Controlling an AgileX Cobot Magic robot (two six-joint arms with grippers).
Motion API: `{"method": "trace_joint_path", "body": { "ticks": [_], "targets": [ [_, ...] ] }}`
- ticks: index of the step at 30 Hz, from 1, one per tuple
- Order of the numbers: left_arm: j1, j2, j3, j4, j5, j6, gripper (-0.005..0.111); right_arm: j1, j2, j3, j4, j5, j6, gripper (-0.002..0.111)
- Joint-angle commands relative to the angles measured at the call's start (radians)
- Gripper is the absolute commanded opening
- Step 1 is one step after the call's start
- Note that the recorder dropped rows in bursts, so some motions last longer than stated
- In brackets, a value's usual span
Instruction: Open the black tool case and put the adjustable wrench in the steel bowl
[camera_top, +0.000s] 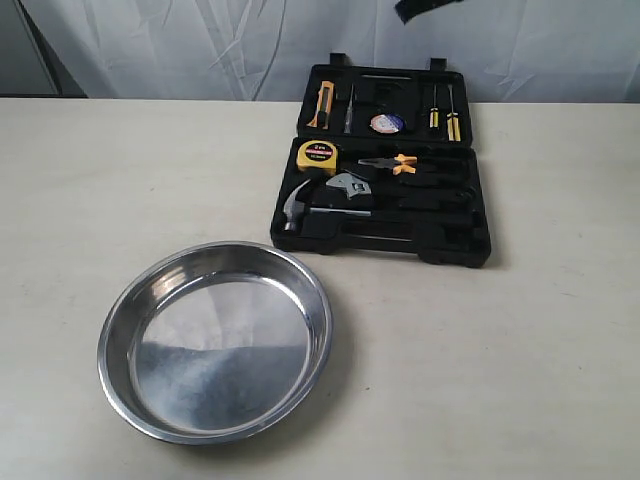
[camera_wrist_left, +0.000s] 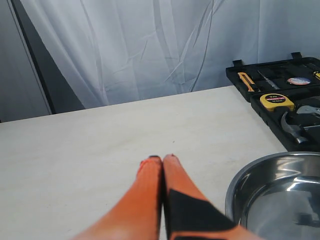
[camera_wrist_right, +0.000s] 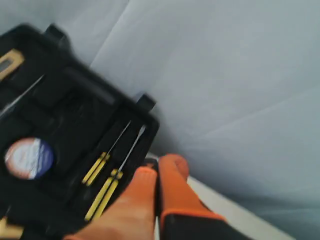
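Observation:
The black tool case (camera_top: 400, 245) lies open at the back of the table, its lid flat behind the base. In the base, the adjustable wrench (camera_top: 352, 186) rests with its silver head beside the claw hammer (camera_top: 298, 205). The steel bowl (camera_top: 215, 340) sits empty in front of the case. My left gripper (camera_wrist_left: 162, 158) hangs shut and empty over bare table beside the bowl (camera_wrist_left: 280, 195); the case (camera_wrist_left: 231, 71) lies farther off. Shut with nothing held, my right gripper (camera_wrist_right: 159, 167) hovers by the open lid's corner (camera_wrist_right: 75, 100), near the yellow-handled screwdrivers (camera_wrist_right: 107, 187). Neither gripper shows in the exterior view.
The case also holds a yellow tape measure (camera_top: 316, 153), yellow-handled pliers (camera_top: 395, 164), a utility knife (camera_top: 321, 105) and a roll of tape (camera_top: 386, 122). A white curtain (camera_top: 200, 40) hangs behind the table. A dark part (camera_top: 425, 8) pokes in at the top edge.

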Motion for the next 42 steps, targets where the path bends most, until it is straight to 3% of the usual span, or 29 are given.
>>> {"method": "trace_joint_path", "body": {
  "ticks": [1,9,21,27,28,29,33,35,39,42],
  "targets": [
    [-0.001,0.004,-0.002,-0.002,-0.005,-0.001,0.000,-0.003,-0.007,-0.004,0.274,0.254,-0.211,-0.001],
    [-0.001,0.004,-0.002,-0.002,-0.005,-0.001,0.000,-0.003,0.008,-0.004,0.552,0.516,-0.437,-0.001],
    [-0.001,0.004,-0.002,-0.002,-0.005,-0.001,0.000,-0.003,0.122,0.000,0.851,0.516,-0.514,-0.001],
    [-0.001,0.004,-0.002,-0.002,-0.005,-0.001,0.000,-0.001,0.132,0.000,1.102,0.516,-0.686,-0.001],
    [-0.001,0.004,-0.002,-0.002,-0.005,-0.001,0.000,-0.001,0.132,0.000,1.105,0.457,-0.697,-0.001],
    [-0.001,0.004,-0.002,-0.002,-0.005,-0.001,0.000,-0.001,0.132,0.000,1.107,0.270,-0.697,-0.001],
    [-0.001,0.004,-0.002,-0.002,-0.005,-0.001,0.000,-0.001,0.152,-0.004,1.083,-0.215,-0.697,-0.001],
    [-0.001,0.004,-0.002,-0.002,-0.005,-0.001,0.000,-0.002,0.177,-0.004,0.928,-0.365,-0.694,-0.001],
    [-0.001,0.004,-0.002,-0.002,-0.005,-0.001,0.000,-0.041,0.223,-0.004,0.548,-0.379,-0.448,-0.001],
    [-0.001,0.004,-0.002,-0.002,-0.005,-0.001,0.000,-0.099,0.224,-0.015,0.336,-0.169,-0.172,-0.001]
  ]
}}
